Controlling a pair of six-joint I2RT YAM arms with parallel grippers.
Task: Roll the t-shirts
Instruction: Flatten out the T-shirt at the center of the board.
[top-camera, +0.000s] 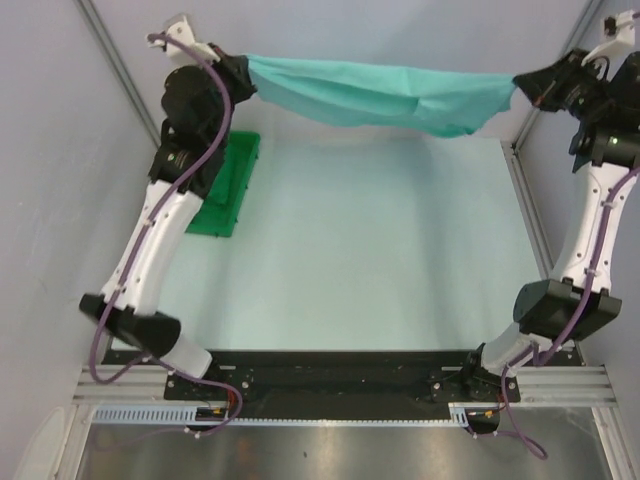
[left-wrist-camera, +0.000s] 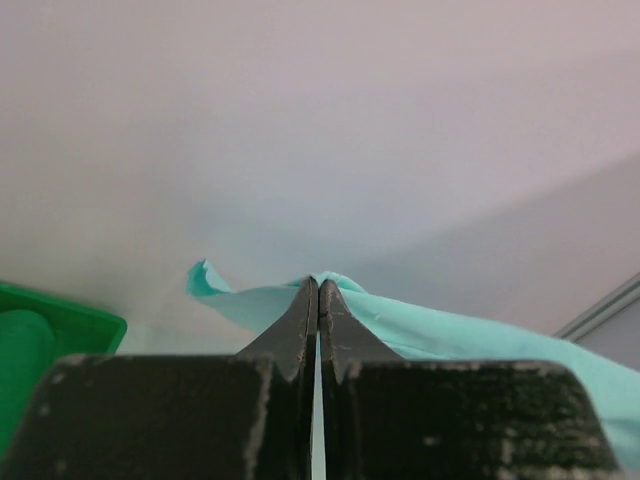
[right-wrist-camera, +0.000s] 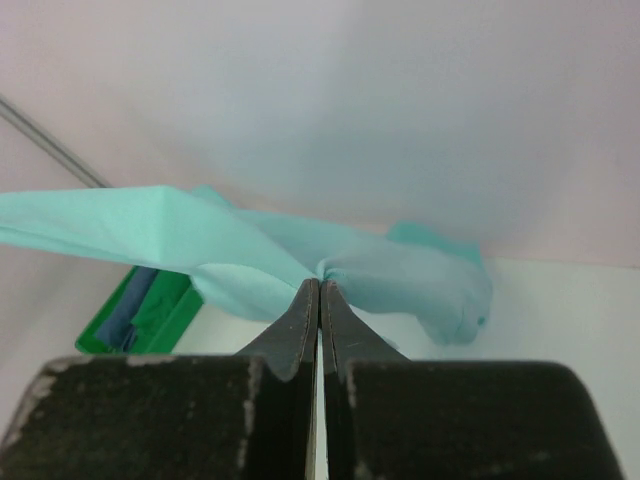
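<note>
A light mint-turquoise t-shirt (top-camera: 385, 92) hangs stretched in the air across the far side of the table, held at both ends. My left gripper (top-camera: 243, 72) is shut on its left end; the left wrist view shows the cloth (left-wrist-camera: 450, 335) pinched at the gripper (left-wrist-camera: 318, 283). My right gripper (top-camera: 520, 85) is shut on its right end; the right wrist view shows the cloth (right-wrist-camera: 240, 255) bunched at the gripper (right-wrist-camera: 320, 283). A medium blue shirt (right-wrist-camera: 130, 305) and a dark green shirt (right-wrist-camera: 165, 300) lie in the tray.
A green plastic tray (top-camera: 228, 195) stands at the far left of the table, partly under my left arm; it also shows in the left wrist view (left-wrist-camera: 70, 325) and right wrist view (right-wrist-camera: 100, 335). Walls close in the back and both sides.
</note>
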